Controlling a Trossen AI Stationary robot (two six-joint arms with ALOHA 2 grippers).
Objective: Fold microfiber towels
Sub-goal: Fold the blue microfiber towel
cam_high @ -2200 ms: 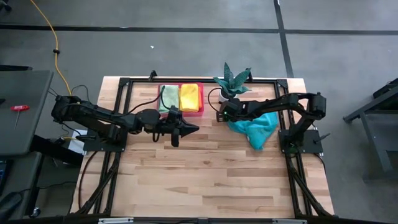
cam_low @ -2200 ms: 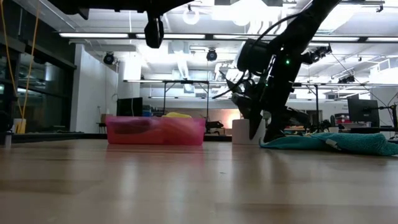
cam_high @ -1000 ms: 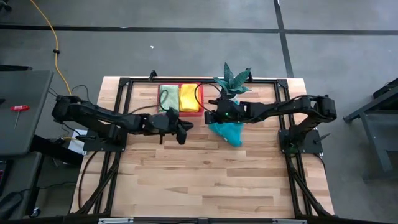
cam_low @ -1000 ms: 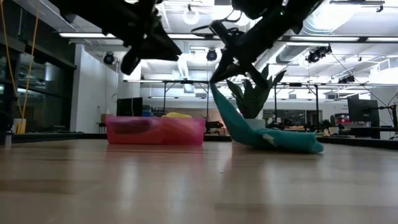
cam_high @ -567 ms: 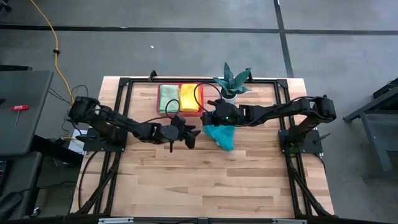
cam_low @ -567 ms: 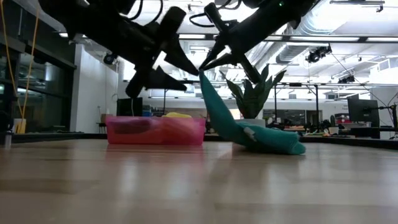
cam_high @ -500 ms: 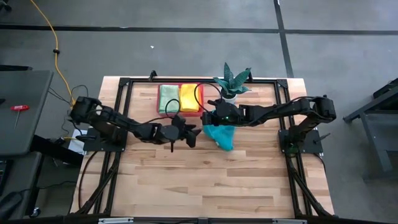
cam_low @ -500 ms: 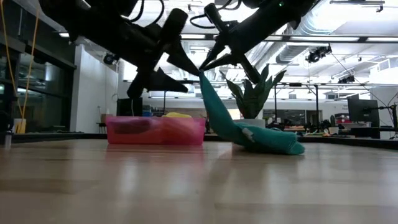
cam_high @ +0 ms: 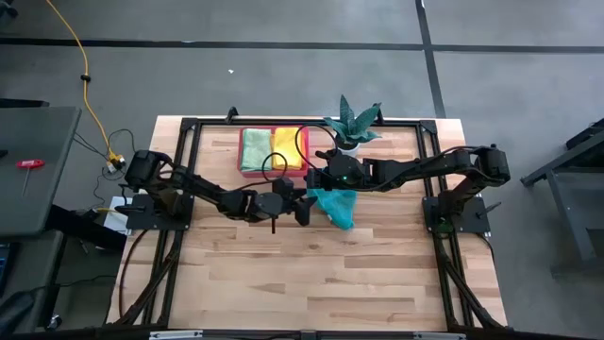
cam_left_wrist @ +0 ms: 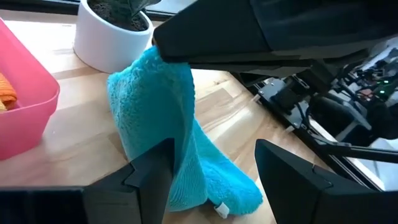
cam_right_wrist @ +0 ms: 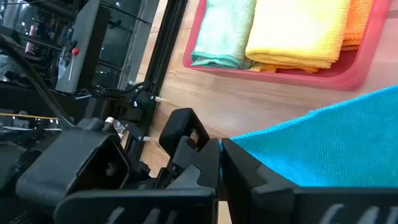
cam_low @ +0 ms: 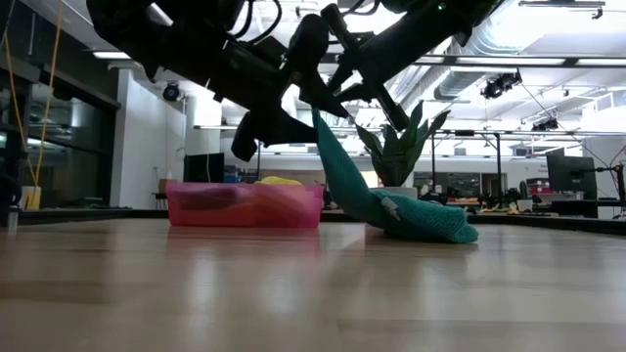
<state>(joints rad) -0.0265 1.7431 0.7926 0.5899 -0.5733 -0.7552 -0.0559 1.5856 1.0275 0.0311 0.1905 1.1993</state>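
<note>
Butcher-block table [cam_high: 311, 274], pale planks, black frame rails along both sides; grey floor around it, yellow cable [cam_high: 83, 76] trailing at the far left.

Pink tray [cam_high: 272, 170] at the far edge, left of centre: light green towel [cam_high: 255, 148], yellow towel [cam_high: 286, 146], orange towel [cam_right_wrist: 359, 23] peeping out beneath the yellow (second yellow towel not told apart from the first; tray contents mostly hidden behind the tray wall in the low view).

Potted plant [cam_high: 351, 123] in a white pot [cam_left_wrist: 111, 36], just right of the tray, behind the teal towel.

Teal towel [cam_high: 332, 204] on the table just right of centre: one corner lifted, rest slumped in a heap on the wood [cam_low: 421, 220]. Small white label [cam_left_wrist: 219, 210] near its lower edge. Fold state not made out.

Right gripper [cam_high: 314, 183]: fingers together, clamped on the raised corner of the teal towel; pinch point itself largely covered by the dark fingers in the left wrist view.

Left gripper [cam_high: 308, 209]: fingers apart, fairly wide, one finger [cam_left_wrist: 152, 171] to each side of the hanging teal cloth, just below the right gripper; contact with the cloth not certain, nothing gripped.

Room beyond the table (low view): ceiling lights, racks, a monitor, brightly lit.
</note>
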